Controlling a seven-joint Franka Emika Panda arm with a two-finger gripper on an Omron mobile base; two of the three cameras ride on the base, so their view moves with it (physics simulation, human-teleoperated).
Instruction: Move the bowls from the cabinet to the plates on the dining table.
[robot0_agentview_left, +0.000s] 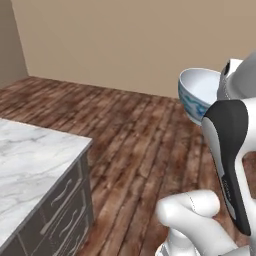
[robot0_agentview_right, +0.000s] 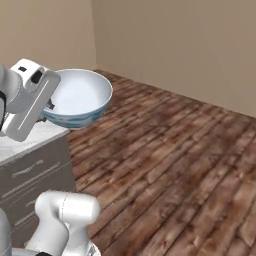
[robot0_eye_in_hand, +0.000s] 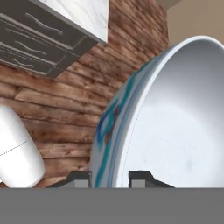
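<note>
Gripper (robot0_eye_in_hand: 110, 177) jaws stand pinched on the rim of the white bowl with the blue pattern (robot0_eye_in_hand: 175, 118), one dark tip on the outer wall and one on the inner, as the hand view shows from close up. The bowl hangs in the air, held up off everything, with bare wooden floor (robot0_agentview_left: 135, 145) beneath it. In the left base view the bowl (robot0_agentview_left: 197, 92) sits at the upper right, its open mouth facing roughly up and its blue band showing on the outside, partly hidden behind the arm's upper links. In the right base view the bowl (robot0_agentview_right: 80, 97) is at the upper left, carried by the white hand beside it, its plain white inside (no contents) open to the camera.

A small marble counter (robot0_agentview_left: 30, 165) over grey drawers with wavy silver pulls (robot0_agentview_left: 67, 210) stands at the lower left of the left base view, well apart from the bowl. The same counter's corner (robot0_agentview_right: 35, 135) lies just below the hand in the right base view, and it appears again at the top left of the hand view. Plain tan walls (robot0_agentview_right: 185, 45) close the room behind.
</note>
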